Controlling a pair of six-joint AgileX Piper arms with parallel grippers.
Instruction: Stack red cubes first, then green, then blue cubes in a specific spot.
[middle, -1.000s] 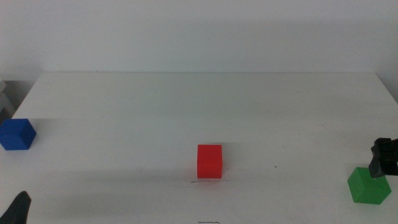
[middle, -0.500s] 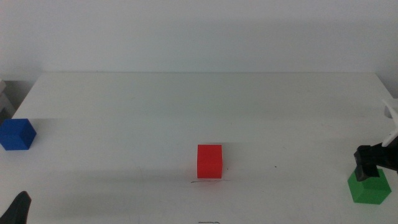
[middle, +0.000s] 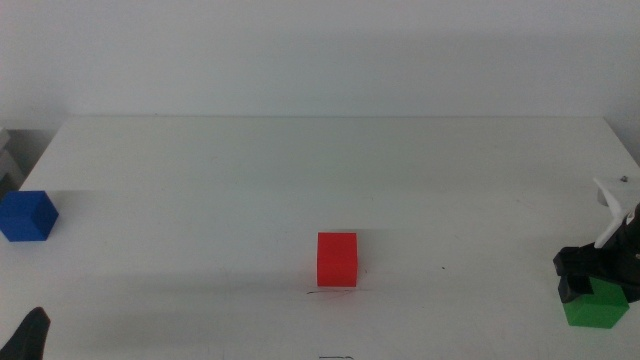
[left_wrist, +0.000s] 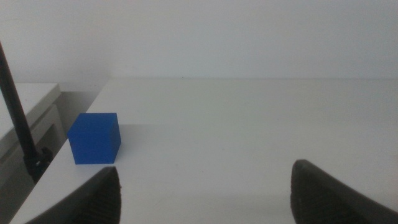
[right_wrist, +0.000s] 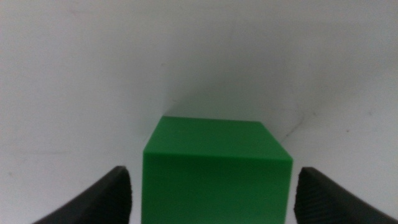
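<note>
Where the middle view looks down on the white table (middle: 300, 180), the red cube (middle: 337, 260) sits near centre, the blue cube (middle: 27, 216) far left, and the right gripper (middle: 590, 280) covers the green cube (middle: 596, 308) far right. The left gripper (middle: 28, 340) waits at the bottom edge.

In the left wrist view, the left gripper (left_wrist: 205, 193) is spread apart and empty, the blue cube (left_wrist: 94, 138) ahead of it.

In the right wrist view, the right gripper (right_wrist: 214, 193) is spread wide, the green cube (right_wrist: 216, 165) between its jaws, not gripped.

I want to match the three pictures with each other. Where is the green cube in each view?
Middle view: green cube at the lower right, on the white table, under the right gripper.
Left wrist view: not in it.
Right wrist view: green cube at bottom centre, between the open jaws.
Shared landmark: the right gripper itself, around the cube in both views.
</note>
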